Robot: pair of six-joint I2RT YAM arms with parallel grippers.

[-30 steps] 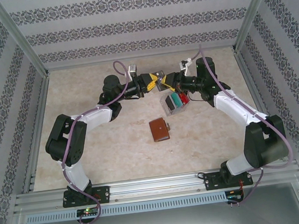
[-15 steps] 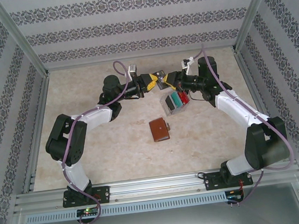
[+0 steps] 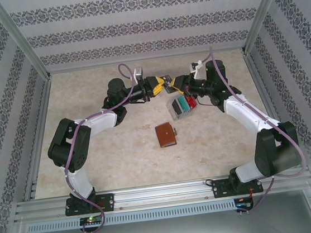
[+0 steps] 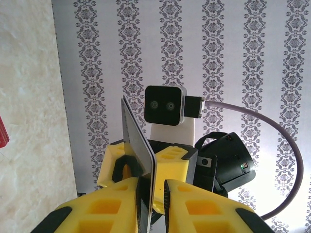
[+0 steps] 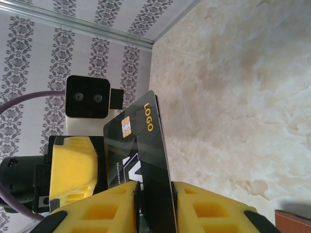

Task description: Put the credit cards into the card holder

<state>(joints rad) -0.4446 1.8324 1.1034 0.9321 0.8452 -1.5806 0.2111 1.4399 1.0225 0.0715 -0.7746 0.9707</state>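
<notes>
Dark card (image 5: 141, 145), gold chip and "LOGO" lettering: clamped edge-up between the yellow fingers (image 5: 97, 208) of the right hand (image 5: 155, 189). Left hand (image 5: 75, 167) with camera (image 5: 87, 99): seen behind the card. Marbled worktop (image 5: 233, 97) alongside. Brown card holder (image 5: 293, 221): corner seen at lower right.

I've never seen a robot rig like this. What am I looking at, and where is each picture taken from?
These are two robot arms bolted at the near edge of a table. The wide picture comes from a fixed camera above and behind them. Each close-up comes from a camera on one wrist, looking along its own yellow fingers. On the table lie a brown leather card holder and a clear tray holding a red card and a teal card. At the far middle the arms meet: the right end effector pinches a dark card marked LOGO, and the left end effector straddles that same card, though whether it grips is unclear.
</notes>
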